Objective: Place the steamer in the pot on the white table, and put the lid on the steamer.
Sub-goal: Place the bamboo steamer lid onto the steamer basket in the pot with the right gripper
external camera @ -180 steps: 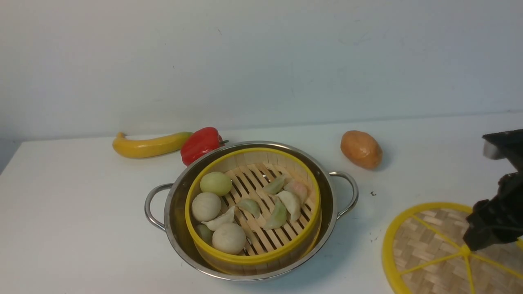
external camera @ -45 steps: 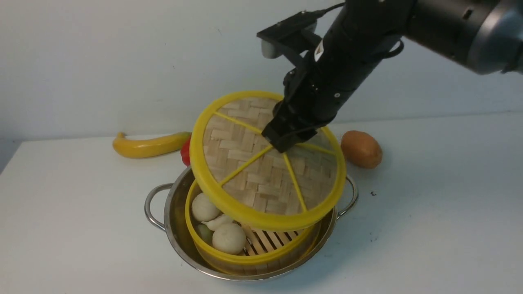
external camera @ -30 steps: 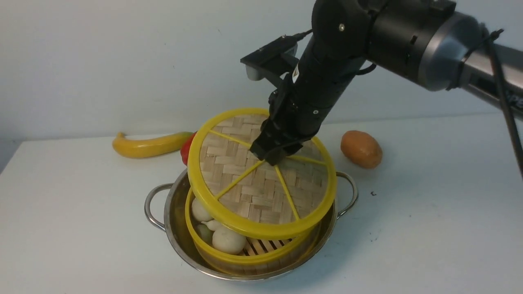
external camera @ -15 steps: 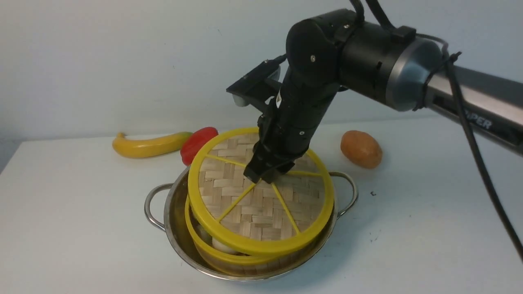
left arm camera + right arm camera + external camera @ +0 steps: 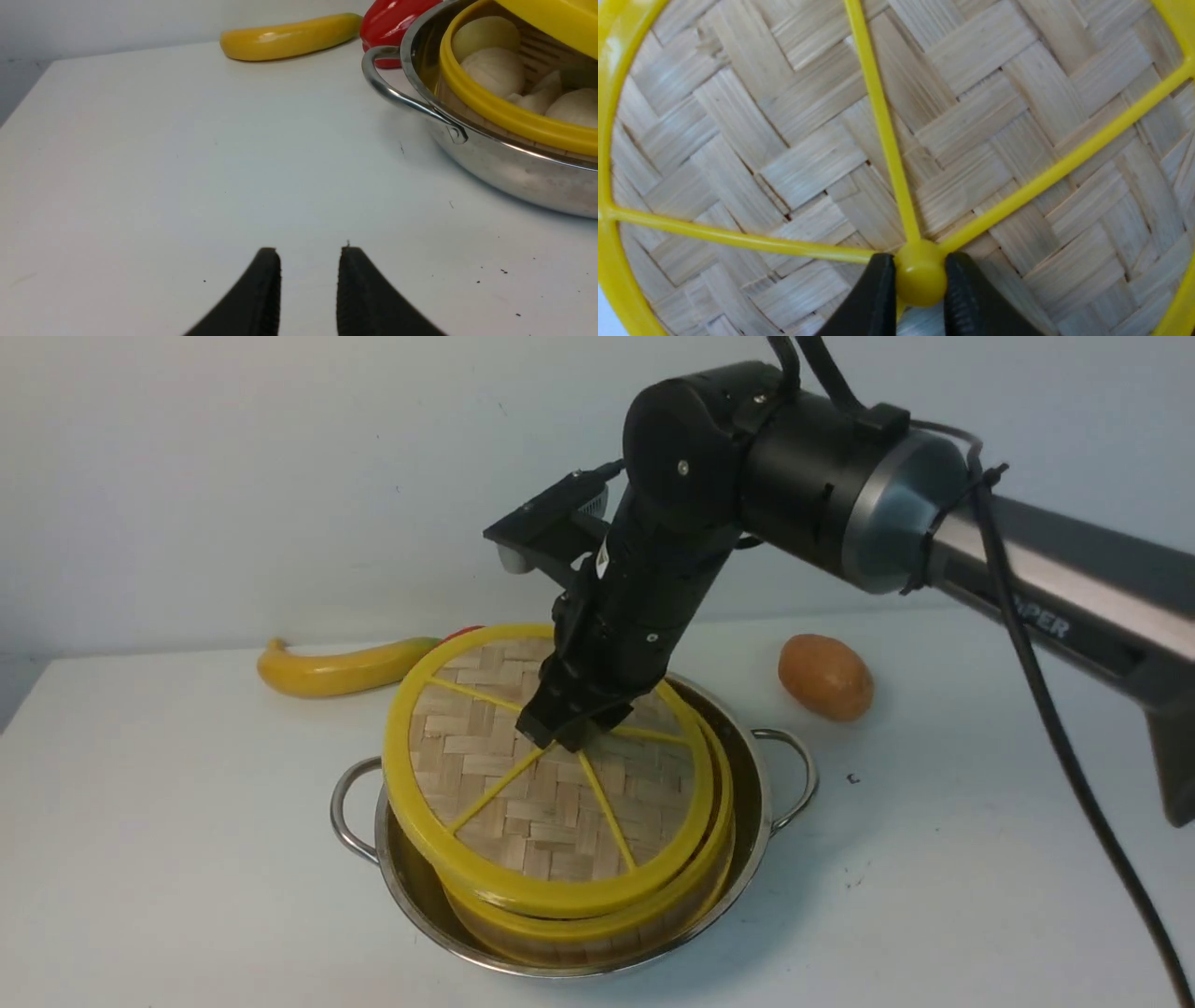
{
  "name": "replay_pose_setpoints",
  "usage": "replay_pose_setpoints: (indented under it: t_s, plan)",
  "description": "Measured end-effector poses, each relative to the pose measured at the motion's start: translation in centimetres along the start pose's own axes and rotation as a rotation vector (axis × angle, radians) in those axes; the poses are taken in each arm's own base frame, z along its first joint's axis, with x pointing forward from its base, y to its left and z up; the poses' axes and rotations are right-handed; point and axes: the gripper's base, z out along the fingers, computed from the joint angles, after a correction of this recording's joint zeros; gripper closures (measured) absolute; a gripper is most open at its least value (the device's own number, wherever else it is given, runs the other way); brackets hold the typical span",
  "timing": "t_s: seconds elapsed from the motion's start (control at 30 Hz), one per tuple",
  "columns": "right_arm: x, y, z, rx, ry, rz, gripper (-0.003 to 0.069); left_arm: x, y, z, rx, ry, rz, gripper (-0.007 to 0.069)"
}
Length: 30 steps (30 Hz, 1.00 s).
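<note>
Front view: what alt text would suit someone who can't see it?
A black robot arm's right hand pinches the centre of a flat woven-bamboo lid with a yellow rim, holding it slightly off-centre over a round yellow-rimmed bamboo steamer that sits in a shiny steel pot on a white table. A yellow banana and a brown potato lie behind.

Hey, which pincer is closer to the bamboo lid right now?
Right. The right pincer is clamped on the lid's centre knob, over the steamer. The left pincer hangs open over the white table, off to the pot's side, touching nothing.
</note>
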Motion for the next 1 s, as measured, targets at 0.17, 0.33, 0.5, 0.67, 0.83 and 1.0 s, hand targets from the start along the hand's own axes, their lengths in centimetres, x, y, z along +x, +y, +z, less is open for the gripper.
replay_pose_setpoints:
  t_s: [0.17, 0.33, 0.5, 0.67, 0.83, 1.0]
  plan:
    - [-0.1, 0.0, 0.3, 0.002, -0.001, -0.002, 0.0542, 0.0, 0.0, 0.0, 0.000, 0.000, 0.000, 0.0449]
    - [0.0, -0.2, -0.3, 0.043, 0.005, -0.006, 0.0542, 0.0, 0.0, 0.0, 0.000, 0.000, 0.000, 0.0449]
    - [-0.2, -0.2, -2.7, 0.078, -0.033, -0.018, 0.0542, 0.0, 0.0, 0.0, 0.000, 0.000, 0.000, 0.0449]
    - [-0.3, 0.0, -3.8, 0.084, -0.055, -0.021, 0.0542, 0.0, 0.0, 0.0, 0.000, 0.000, 0.000, 0.0445]
    - [-0.2, 0.0, -3.8, 0.083, -0.051, -0.020, 0.0542, 0.0, 0.0, 0.0, 0.000, 0.000, 0.000, 0.0438]
    - [-0.2, 0.0, -3.8, 0.083, -0.052, -0.009, 0.0542, 0.0, 0.0, 0.0, 0.000, 0.000, 0.000, 0.0435]
